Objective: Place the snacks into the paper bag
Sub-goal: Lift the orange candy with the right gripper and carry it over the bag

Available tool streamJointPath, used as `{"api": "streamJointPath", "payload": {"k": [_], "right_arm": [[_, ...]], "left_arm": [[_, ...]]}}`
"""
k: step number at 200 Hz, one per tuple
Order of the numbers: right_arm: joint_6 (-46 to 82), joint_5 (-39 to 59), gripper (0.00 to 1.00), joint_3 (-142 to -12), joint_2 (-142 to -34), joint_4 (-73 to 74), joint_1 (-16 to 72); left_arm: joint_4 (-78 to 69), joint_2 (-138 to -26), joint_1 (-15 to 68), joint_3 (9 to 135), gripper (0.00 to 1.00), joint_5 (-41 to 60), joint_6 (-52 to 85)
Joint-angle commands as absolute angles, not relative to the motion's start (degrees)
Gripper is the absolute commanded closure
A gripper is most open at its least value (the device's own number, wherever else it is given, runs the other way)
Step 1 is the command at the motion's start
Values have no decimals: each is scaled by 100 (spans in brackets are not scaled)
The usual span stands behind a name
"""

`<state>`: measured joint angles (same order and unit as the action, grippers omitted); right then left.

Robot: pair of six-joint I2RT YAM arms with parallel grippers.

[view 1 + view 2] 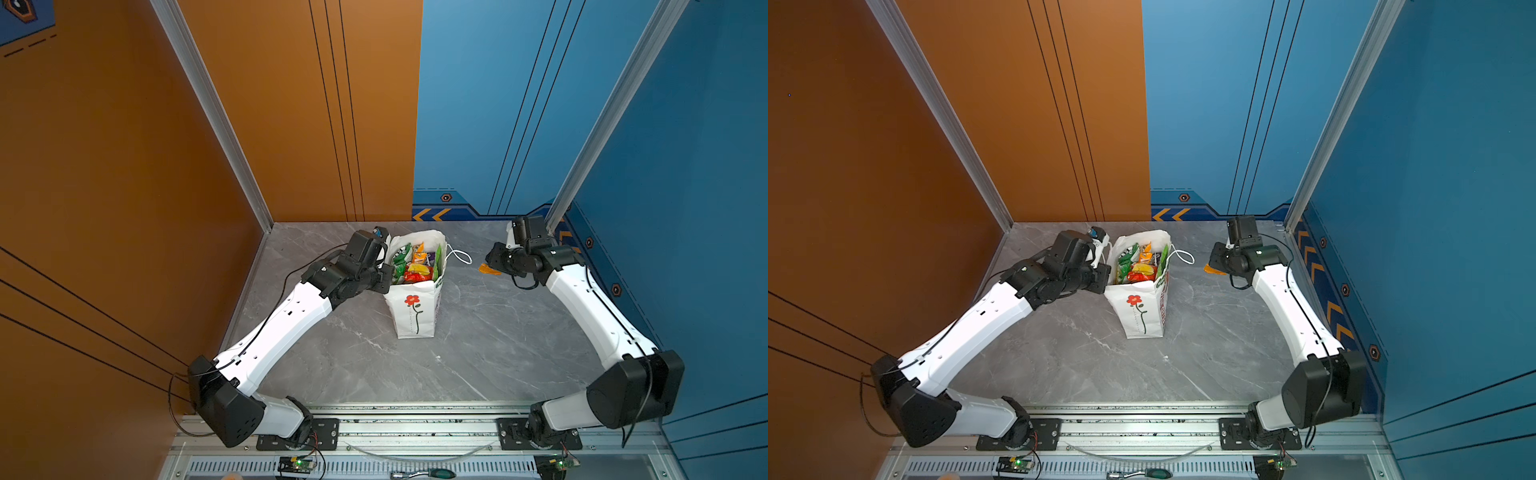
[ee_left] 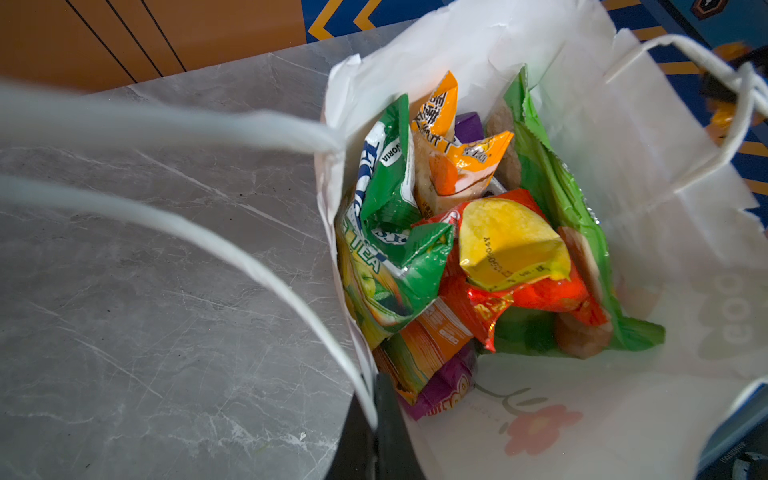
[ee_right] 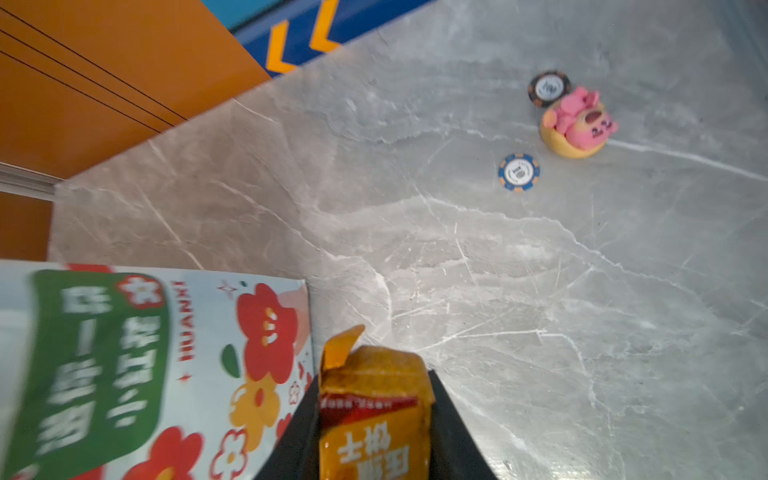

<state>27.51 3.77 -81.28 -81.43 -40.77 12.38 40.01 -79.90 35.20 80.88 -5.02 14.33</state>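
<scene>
Orange snack packet (image 3: 374,415) between right fingers (image 3: 451,436), beside paper bag (image 3: 124,353)

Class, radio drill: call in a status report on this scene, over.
Left gripper shut on paper bag rim. Right gripper shut on orange packet, outside the bag. Other snacks inside. Cord handle loops out toward right gripper.

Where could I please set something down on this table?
Free: the grey marble tabletop in front of the white paper bag, down to the aluminium front rail. Crowded: the bag's mouth, stuffed with crinkly snack packets.
</scene>
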Motion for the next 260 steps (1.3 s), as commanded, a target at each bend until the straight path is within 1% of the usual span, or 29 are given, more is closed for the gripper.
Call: {"api": "streamJointPath", "payload": {"k": [1,37,63,85,129,147,148,154,201,260], "right_arm": [[2798,-52,69,-8482,-7774,-4312,1420],[2782,-330,70,-8841,-7393,-4389,1737],[2481,-663,70,-9237,-7303,-4447,2322],[2132,-1099,71,-9667,-7442,-4627,2941],[1914,-1130,71,-10070,-7829,-4518,3768],[1853,-1160,71,-10254,-8106,-4515,3972],[1849,-1156,71,-10254,-8122,-4516,4107],[1836,-1166,71,-10425,-8226,-4526,4213],[1708,-1174,71,-11027,-9000,-4670,4600],[1762,-1228,71,-11197,-9513,-4837,4650]], "left_arm": [[3739,-7817,3497,8108,100,-743,1259],[3735,-7849,3507,8114,100,-733,1252],[3753,-7840,3553,8121,100,-800,1231],[3753,-7831,3566,8119,100,-819,1213],[3762,-7822,3601,8122,100,-854,1196],[3762,-7819,3611,8126,100,-879,1196],[3766,-7821,3612,8123,100,-874,1196],[3762,-7822,3619,8127,100,-880,1190],[3788,-7800,3676,8121,100,-981,1154],[3808,-7770,3707,8133,100,-1054,1116]]}}
